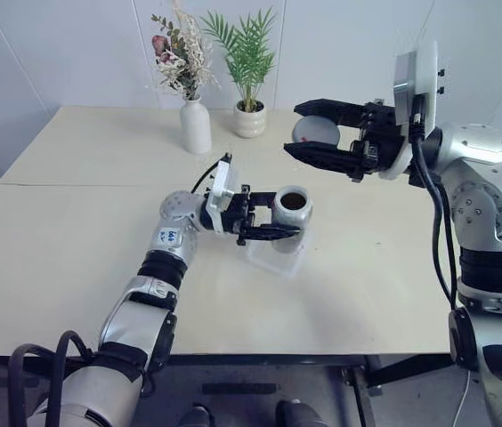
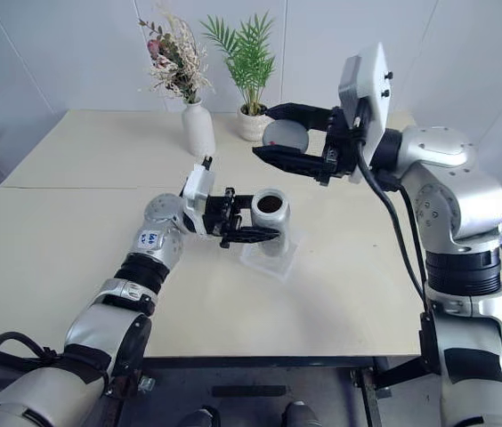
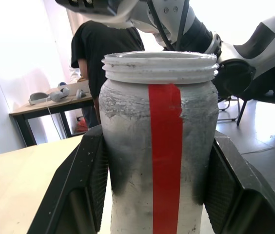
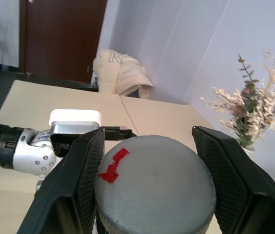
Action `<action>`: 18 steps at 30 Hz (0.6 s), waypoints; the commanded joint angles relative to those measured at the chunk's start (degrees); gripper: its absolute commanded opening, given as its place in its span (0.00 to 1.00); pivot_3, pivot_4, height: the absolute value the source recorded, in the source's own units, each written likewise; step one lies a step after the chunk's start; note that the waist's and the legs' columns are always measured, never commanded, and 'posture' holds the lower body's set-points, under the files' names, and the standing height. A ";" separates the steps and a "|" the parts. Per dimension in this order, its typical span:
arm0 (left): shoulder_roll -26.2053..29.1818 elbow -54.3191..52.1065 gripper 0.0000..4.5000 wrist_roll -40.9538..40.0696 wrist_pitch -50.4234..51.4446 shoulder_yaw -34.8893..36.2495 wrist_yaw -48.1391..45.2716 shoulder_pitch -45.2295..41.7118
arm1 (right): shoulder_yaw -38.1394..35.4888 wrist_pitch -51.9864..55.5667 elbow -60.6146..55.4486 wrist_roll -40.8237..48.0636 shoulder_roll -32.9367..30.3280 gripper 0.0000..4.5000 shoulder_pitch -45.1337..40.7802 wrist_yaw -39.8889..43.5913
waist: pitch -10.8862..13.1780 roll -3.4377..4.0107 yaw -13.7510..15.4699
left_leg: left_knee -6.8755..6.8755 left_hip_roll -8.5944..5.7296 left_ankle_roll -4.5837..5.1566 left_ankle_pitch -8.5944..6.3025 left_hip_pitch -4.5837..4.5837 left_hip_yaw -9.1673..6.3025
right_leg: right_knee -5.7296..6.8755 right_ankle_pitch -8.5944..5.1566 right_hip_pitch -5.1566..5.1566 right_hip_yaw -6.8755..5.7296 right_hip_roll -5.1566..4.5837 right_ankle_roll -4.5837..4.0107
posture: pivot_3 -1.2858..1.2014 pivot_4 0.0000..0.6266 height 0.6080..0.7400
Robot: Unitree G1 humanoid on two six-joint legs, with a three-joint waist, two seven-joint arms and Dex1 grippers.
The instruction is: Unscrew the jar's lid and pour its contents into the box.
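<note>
1. Tabletop (image 1: 82, 258): a pale, matte, cream surface with a seam running across it; at its far edge stand a white bottle-shaped vase (image 1: 196, 126) of dried flowers and, just beside it, a white ribbed plant pot (image 1: 250, 120) with a green fern-like plant. Both stand well behind the work area.
2. Left gripper (image 1: 273, 221): its black, textured jaws are closed on the two sides of the jar (image 1: 292, 212), holding it upright and open-mouthed above the box (image 1: 273, 258).
3. Jar: a cylinder with a scuffed silvery-grey coat, a vertical red stripe and a threaded pale rim; dark contents (image 1: 294, 201) show inside the mouth.
4. Box: a shallow, transparent plastic container with rounded corners, resting on the tabletop directly under the jar.
5. Right gripper (image 1: 315, 133): raised above and beyond the jar, its jaws clamped on the lid (image 4: 154, 187), a round grey disc with small red marks on top.
6. Background, left wrist view: a person (image 3: 101, 53) in a dark shirt stands beside a desk (image 3: 49, 105).
</note>
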 commanded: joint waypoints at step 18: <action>8.94 -3.21 0.51 1.80 1.95 8.19 8.08 3.21 | -12.04 7.75 -25.20 -3.06 1.02 0.57 40.80 -26.66 | -0.01 -0.02 -0.01 | 0.05 -0.01 -0.03 0.13 0.08 0.20 | 0.35 0.01 -0.13 0.26 0.05 0.00 | 0.52 0.24 1.00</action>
